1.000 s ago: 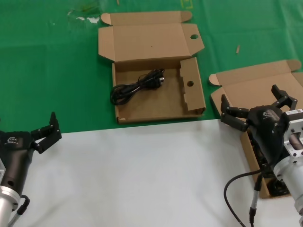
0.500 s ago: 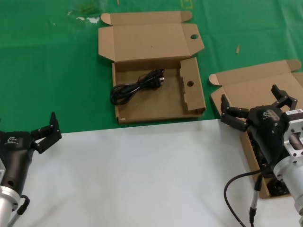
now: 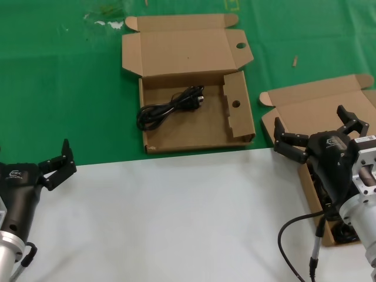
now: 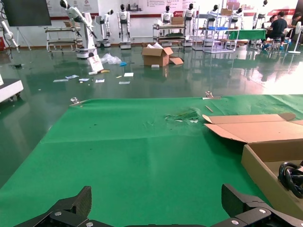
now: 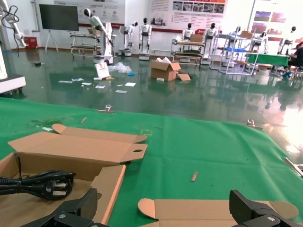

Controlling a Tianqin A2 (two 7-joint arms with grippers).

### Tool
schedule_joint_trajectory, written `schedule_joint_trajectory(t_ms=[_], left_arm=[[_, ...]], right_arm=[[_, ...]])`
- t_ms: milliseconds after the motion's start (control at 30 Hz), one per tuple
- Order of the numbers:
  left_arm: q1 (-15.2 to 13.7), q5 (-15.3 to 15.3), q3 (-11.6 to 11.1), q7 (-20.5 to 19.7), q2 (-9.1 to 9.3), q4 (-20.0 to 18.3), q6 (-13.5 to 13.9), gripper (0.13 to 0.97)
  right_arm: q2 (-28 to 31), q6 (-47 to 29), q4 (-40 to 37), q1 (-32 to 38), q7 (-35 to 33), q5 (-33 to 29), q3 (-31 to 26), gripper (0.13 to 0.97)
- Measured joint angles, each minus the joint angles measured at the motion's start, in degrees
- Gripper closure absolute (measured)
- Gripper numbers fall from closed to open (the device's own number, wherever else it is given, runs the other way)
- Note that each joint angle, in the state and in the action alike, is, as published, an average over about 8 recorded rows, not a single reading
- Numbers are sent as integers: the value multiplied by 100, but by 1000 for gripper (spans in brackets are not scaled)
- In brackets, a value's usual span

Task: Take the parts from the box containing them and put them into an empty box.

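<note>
One coiled cable (image 3: 171, 106) is lying in the holed box (image 3: 197, 134), long axis diagonal, plug pointing toward the partition. Right pincer (image 3: 317, 132) is hovering wide open, empty, over the plain-lidded box (image 3: 320, 107); left pincer (image 3: 44, 165) is idling open, empty, above the table (image 3: 176, 217).

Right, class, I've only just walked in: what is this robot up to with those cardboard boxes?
It is moving black cables between two open boxes. One coiled cable already lies in the box with the round holes. The right end effector hangs open over the plain-lidded box at the robot's right, where more cables show beneath the arm. It holds nothing. The left end effector waits open at the near left, over the edge of the white surface.
</note>
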Motion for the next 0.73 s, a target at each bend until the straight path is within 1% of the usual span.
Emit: schedule_joint_trajectory(t_ms=[733], left_arm=[[0,0,0,0,0,0,0,132]], right_arm=[[0,0,0,0,0,0,0,129]])
